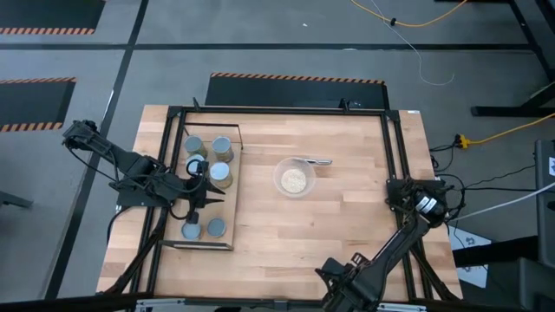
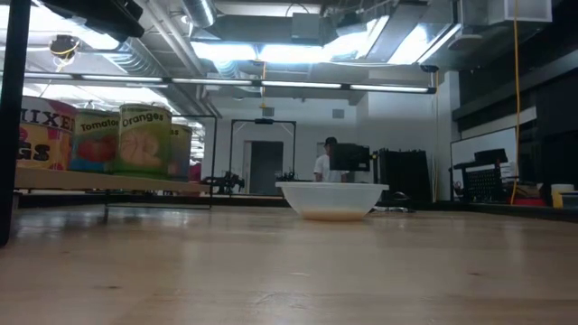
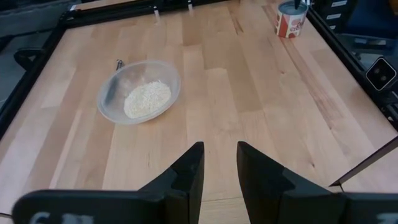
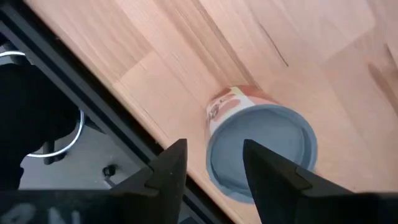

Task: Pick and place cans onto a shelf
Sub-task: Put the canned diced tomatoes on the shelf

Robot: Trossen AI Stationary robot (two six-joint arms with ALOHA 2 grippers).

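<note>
Near the counter's (image 1: 329,217) left edge: the shelf (image 1: 227,230), a light board in a thin black wire frame, carrying six cans (image 1: 220,174). Four cluster at its far end, two stand at its near end (image 1: 215,227). Between those groups, over the shelf's middle: the left gripper (image 1: 208,195), jaws parted by a narrow gap and holding nothing, pointing toward the counter's centre. From counter level, labelled sides of the shelved cans (image 2: 144,140) raised above the counter surface.

Around the counter's centre, slightly toward the far edge: a clear bowl (image 1: 294,179) of pale grains, with a thin silver-and-black utensil (image 1: 317,161) resting at its far rim. Well apart from the shelf, open wood between them.

At the near edge, right of centre: the right gripper (image 1: 422,204), tucked against the black frame rail. Jaws spread, hanging above an upright can (image 4: 261,152) with a blue-grey top and red-and-white side, close beside that rail, not clasped. Same can (image 3: 290,20) visible far across the wood from the left wrist.
</note>
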